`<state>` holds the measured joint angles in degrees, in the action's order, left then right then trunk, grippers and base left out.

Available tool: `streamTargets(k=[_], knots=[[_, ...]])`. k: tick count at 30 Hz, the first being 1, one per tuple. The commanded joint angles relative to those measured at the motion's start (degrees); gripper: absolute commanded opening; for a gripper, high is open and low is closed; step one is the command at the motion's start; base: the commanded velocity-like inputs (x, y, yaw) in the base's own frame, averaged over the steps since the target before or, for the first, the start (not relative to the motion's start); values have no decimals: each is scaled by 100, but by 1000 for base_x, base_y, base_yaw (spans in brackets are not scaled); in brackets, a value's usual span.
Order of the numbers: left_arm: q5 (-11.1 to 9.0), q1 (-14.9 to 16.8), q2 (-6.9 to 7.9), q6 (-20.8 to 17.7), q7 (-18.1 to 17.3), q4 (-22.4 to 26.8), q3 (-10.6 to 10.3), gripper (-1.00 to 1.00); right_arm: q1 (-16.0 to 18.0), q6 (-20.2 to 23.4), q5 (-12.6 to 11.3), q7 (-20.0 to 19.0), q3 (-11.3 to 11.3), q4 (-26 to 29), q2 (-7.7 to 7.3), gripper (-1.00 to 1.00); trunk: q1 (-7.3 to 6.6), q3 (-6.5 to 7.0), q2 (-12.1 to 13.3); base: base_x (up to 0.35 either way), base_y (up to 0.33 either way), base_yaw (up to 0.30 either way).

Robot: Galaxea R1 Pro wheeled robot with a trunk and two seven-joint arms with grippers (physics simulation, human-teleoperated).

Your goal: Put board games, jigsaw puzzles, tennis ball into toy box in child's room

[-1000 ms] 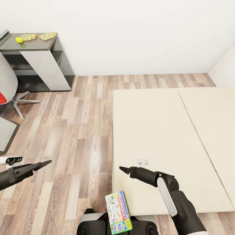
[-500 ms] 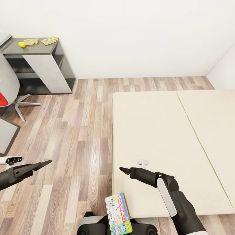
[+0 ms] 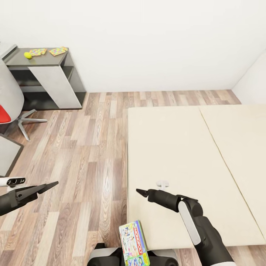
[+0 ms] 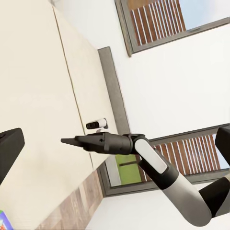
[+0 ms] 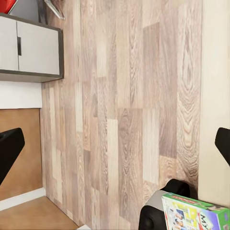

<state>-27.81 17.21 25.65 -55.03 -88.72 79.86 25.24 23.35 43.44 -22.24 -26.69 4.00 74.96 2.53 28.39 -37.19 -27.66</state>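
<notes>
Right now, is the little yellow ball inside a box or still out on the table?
Out. The tennis ball sits on the table top beside the jigsaw puzzles, no box around it.

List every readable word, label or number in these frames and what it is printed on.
"MONOPOLY": along the red strip on the cover of the green-edged board game resting on the near left corner of the bed.
The rest of that cover's print is too small to read.
In the right wrist view the same box shows only "MY".

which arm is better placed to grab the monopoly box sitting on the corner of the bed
Probably the right. The right gripper hangs just above the Monopoly box, on the bed side; the left gripper is well off over the floor.
</notes>
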Motion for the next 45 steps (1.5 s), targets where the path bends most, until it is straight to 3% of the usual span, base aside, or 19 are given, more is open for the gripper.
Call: streamTargets(k=[1,24,27,32,45], knots=[[3,2,2,-61,-22,-1,-1,100,2,33,-8,-12,-25,3,2,100,3,4,-7,0,0,0],[2,2,2,-60,-19,-13,-1,100,2,25,-4,15,-59,1,2,100,3,156,-7,0,0,0],[4,2,-59,-51,-24,-14,53,100,2,-2,-8,41,-157,-26,81,100,3,156,-7,0,0,0],[4,2,-60,-51,-23,-14,53,100,2,-2,-8,45,-163,-25,81,100,3,156,-7,0,0,0],[4,2,-9,-51,-23,-16,52,100,2,6,-16,49,-368,-207,-3,100,3,163,-7,0,0,0]])
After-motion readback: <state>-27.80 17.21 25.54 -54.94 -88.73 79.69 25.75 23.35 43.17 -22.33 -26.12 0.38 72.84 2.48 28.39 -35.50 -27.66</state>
